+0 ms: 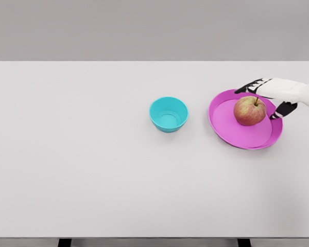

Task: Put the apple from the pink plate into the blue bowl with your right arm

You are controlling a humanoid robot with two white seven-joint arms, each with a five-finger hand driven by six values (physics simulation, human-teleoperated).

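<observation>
The step in hand looks like the reach for the grasp: the right robot hand comes in from the picture's right edge and sits over the far right rim of the pink plate, its dark-tipped fingers spread and holding nothing, just beside the apple and perhaps not yet touching it. The apple rests upright, stem up, in the plate, toward its far right part. The blue bowl, really more of a turquoise, stands empty on the white tabletop, near the plate's left side but apart from it. The next move probably calls for the fingers to come around the apple and close on its sides, then lift it clear of the rim and carry it left over the bowl. The arm is cut off at the frame edge, part of the hand lies behind the apple, and the left arm does not show at all.
</observation>
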